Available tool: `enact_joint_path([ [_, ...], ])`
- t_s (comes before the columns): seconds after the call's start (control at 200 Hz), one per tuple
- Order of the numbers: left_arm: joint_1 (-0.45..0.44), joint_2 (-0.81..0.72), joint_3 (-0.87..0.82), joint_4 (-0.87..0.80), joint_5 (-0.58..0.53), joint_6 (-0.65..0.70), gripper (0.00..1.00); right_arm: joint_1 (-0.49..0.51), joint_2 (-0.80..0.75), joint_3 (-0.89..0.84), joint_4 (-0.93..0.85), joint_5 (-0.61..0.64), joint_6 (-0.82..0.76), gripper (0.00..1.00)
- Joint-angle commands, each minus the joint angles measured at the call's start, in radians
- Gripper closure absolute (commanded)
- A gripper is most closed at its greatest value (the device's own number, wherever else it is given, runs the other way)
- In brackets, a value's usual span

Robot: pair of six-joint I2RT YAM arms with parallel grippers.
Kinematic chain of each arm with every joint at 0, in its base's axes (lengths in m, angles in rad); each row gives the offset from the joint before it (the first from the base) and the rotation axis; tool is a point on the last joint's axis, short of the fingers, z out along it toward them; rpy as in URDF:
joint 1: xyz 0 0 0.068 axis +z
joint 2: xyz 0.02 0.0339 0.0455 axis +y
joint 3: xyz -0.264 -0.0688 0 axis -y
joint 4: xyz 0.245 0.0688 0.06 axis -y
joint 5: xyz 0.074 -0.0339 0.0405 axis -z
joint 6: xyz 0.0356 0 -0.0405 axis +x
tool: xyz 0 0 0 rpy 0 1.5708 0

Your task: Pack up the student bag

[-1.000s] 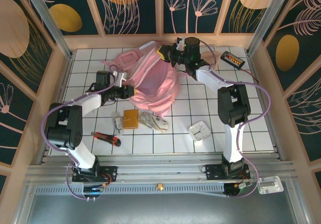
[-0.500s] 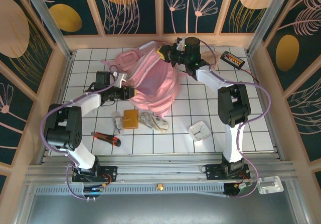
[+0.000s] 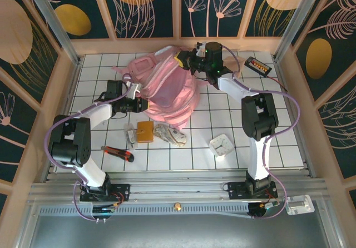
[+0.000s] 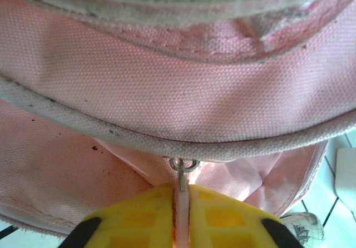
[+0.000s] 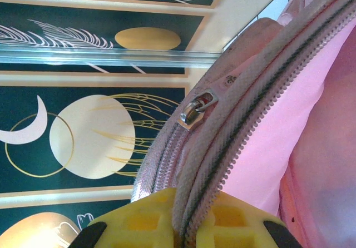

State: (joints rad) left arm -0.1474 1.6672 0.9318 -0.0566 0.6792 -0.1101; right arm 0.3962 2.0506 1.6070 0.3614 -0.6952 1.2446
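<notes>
The left gripper (image 4: 181, 212) pinches the zipper pull (image 4: 183, 169) on the pink student bag (image 3: 169, 92). The right gripper (image 5: 179, 217) squeezes its zipper edge (image 5: 233, 109).

From above, we see bright, even light falling from overhead onto the white counter (image 3: 217, 120). The arms throw only short, soft shadows, and the tiles carry a mild sheen without hard glare. The frame posts (image 3: 50, 17) lean outward toward the corners, a wide-angle bend. At the left wrist, the student bag (image 4: 178, 87) sits so close that its weave is sharp mid-frame, while the top band washes out pale and the yellow left pincer (image 4: 182, 203) softens at the bottom edge. At the right wrist, light glows through the pink fabric, a white streak glares on the metal rail (image 5: 111, 56), and the right pincer (image 5: 186, 217) blurs.
</notes>
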Motion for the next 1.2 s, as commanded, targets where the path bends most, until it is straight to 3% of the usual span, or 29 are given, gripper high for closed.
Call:
enact_joint_path([
  [0.0,0.006,0.006,0.021,-0.050,-0.018,0.033,0.93,-0.012,-0.028,0.016,0.162,-0.032,-0.004,1.00],
  [0.07,0.006,0.011,0.028,-0.063,-0.022,0.041,1.00,-0.013,-0.025,0.014,0.164,-0.035,-0.004,1.00],
  [0.635,0.068,-0.035,0.124,-0.265,-0.203,0.133,1.00,-0.021,-0.035,0.004,0.118,-0.009,-0.066,1.00],
  [0.791,0.068,-0.038,0.117,-0.243,-0.099,0.116,1.00,-0.010,-0.033,0.016,0.136,-0.037,-0.078,1.00],
  [0.871,0.068,-0.056,0.101,-0.215,-0.049,0.102,1.00,0.021,-0.035,0.006,0.136,-0.029,-0.091,0.71],
  [0.981,0.068,-0.085,0.088,-0.199,-0.013,0.096,1.00,0.061,-0.034,-0.051,0.192,-0.007,-0.062,0.49],
  [1.196,0.067,-0.113,0.059,-0.174,0.015,0.085,1.00,0.145,-0.027,-0.123,0.222,0.045,-0.047,0.40],
])
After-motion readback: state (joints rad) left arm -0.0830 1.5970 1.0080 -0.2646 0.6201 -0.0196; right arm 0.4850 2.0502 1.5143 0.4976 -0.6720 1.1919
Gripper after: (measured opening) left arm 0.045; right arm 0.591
